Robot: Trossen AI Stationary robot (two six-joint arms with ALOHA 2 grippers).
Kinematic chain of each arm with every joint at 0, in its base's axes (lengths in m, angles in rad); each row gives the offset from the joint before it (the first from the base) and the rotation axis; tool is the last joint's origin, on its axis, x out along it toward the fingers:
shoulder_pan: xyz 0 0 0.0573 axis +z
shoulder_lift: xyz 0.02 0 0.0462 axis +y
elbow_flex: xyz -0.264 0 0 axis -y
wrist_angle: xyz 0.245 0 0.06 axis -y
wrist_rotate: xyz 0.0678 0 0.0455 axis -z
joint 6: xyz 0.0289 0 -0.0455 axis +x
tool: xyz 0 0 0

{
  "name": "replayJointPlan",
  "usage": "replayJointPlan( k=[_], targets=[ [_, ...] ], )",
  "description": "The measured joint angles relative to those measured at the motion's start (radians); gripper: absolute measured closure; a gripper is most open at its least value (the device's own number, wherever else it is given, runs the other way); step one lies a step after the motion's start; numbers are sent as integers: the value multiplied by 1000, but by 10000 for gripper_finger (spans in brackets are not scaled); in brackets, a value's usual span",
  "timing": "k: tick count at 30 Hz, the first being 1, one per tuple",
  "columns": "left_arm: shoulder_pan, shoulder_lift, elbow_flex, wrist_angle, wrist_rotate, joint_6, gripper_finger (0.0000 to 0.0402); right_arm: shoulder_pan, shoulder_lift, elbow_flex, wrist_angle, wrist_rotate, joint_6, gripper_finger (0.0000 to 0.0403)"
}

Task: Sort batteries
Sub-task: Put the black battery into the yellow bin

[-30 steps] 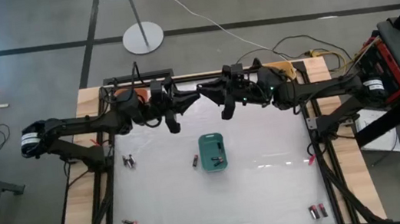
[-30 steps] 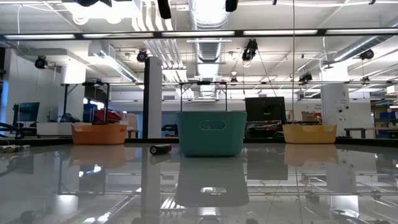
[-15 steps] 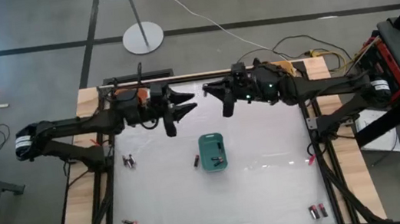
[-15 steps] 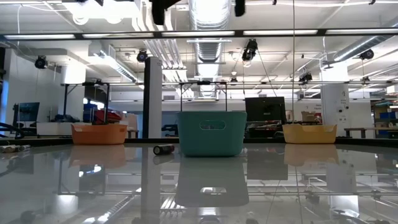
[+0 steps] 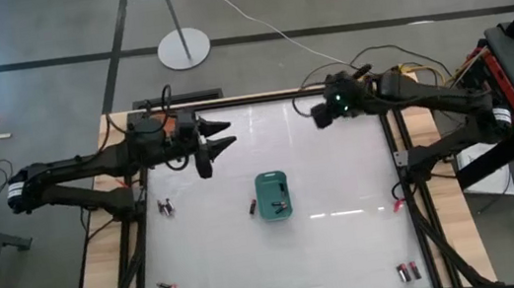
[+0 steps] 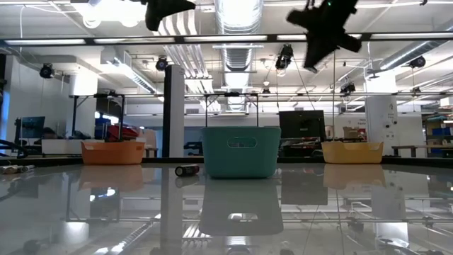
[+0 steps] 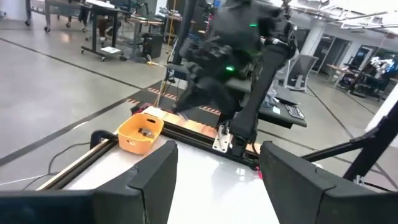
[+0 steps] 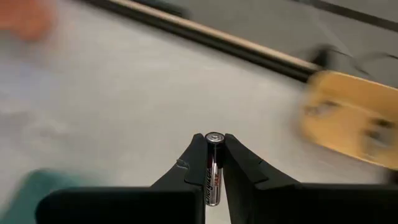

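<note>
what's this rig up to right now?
Battery sorting, mid-run. The right gripper is shut on a battery and sits high at the table's far right, near the yellow bin. The left gripper is open and empty, raised over the far left of the table. A teal bin stands mid-table with one loose battery beside it; more batteries lie at the left edge and in both near corners.
</note>
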Motion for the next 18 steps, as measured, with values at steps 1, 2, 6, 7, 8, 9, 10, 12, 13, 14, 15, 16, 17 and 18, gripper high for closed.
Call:
replayJointPlan(
  k=[1, 2, 6, 7, 8, 9, 10, 12, 13, 14, 15, 16, 17, 18],
  targets=[
    [-4, 0, -2, -2, 0, -4, 196, -28, 1, -6, -16, 13, 5, 383],
    [-8, 0, -6, -11, 0, -8, 196, -56, 4, -11, -30, 24, 11, 383],
    [-14, 1, -39, -20, -3, -22, 196, -169, 6, -47, -43, 24, 10, 382],
    [-14, 1, -49, -21, -3, -33, 196, -197, 6, -60, -48, 25, 2, 382],
    [-14, 1, -58, -23, -3, -42, 196, -225, 7, -74, -56, 27, -8, 382],
    [-14, 1, -67, -23, -4, -48, 196, -250, 8, -92, -58, 30, -12, 382],
    [-14, 2, -73, -23, -6, -54, 196, -272, 8, -110, -56, 38, -15, 382],
    [-14, 2, -83, -22, -9, -73, 196, -310, 8, -151, -45, 52, -16, 382],
    [-14, 3, -87, -22, -14, -83, 196, -327, 8, -175, -32, 52, -16, 382],
    [-14, 3, -90, -23, -17, -92, 196, -338, 8, -198, -14, 51, -16, 382],
    [-14, 3, -92, -25, -18, -96, 196, -347, 8, -219, 11, 49, -17, 382],
    [-13, 3, -93, -31, -19, -97, 196, -355, 11, -236, 35, 48, -17, 382],
    [-13, 3, -93, -42, -19, -97, 196, -361, 16, -249, 56, 44, -17, 382],
    [-12, 3, -97, -53, -20, -97, 196, -368, 27, -257, 70, 43, -17, 382]
  ],
)
